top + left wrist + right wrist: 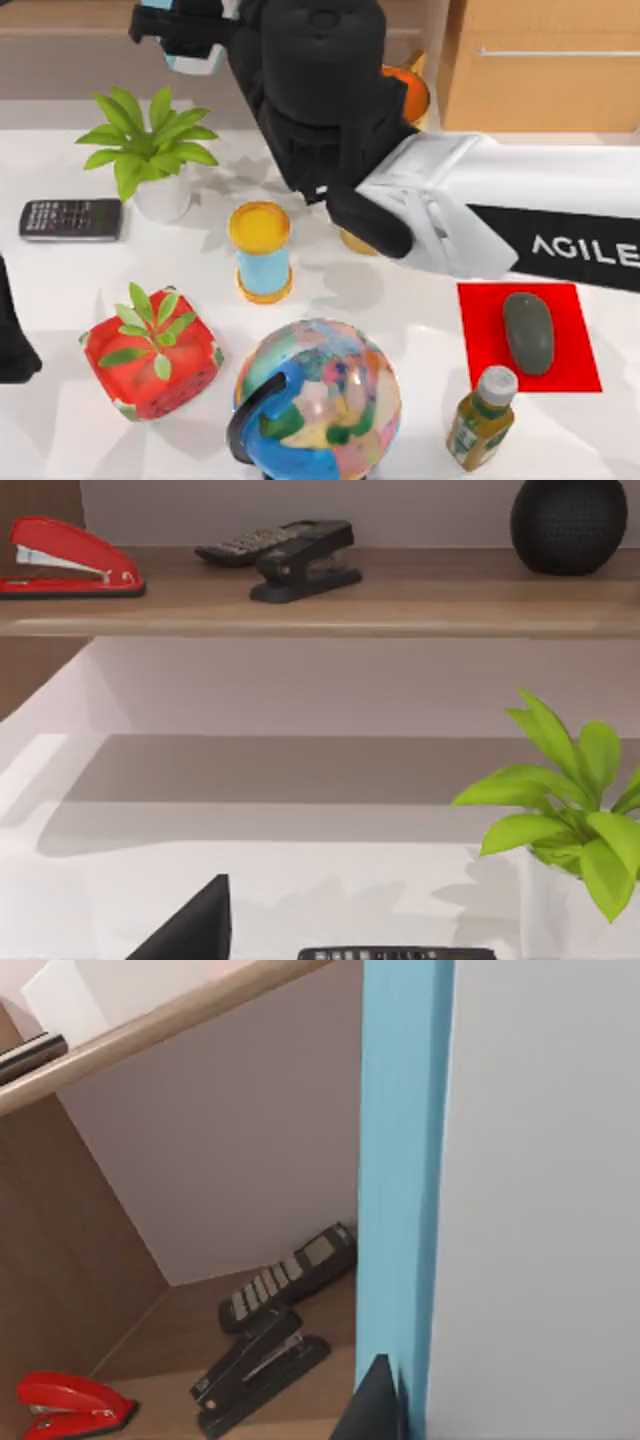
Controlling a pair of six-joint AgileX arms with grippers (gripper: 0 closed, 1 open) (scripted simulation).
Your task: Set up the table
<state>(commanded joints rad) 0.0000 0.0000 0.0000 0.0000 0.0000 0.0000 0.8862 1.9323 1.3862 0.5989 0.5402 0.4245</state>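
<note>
White glossy table [330,290] spans the top view, wooden shelf [320,605] along its far edge, light-brown drawer cabinet [545,65] at far right. Right arm [470,215] reaches from the right edge across to the far side; right gripper [185,35] is up at the shelf, pinching a white-and-blue box [195,60], which shows close up in the right wrist view as a blue-edged white slab [480,1180]. Shelf holds a red stapler [65,560], black stapler [305,570], remote [240,545] and a black sphere [568,522]. Left arm [12,330] parked at the left edge, can't tell its finger state. On the table: potted plant [150,150] far left, calculator [70,219] just left of it, yellow-and-blue hourglass-like cylinder [261,250] mid, red pot with plant [150,355] near left, globe [318,400] near centre, red mat [528,335] at right with grey mouse [527,332] on it, bottle [480,418] just below the mat, orange object [410,90] partly hidden behind the arm
</note>
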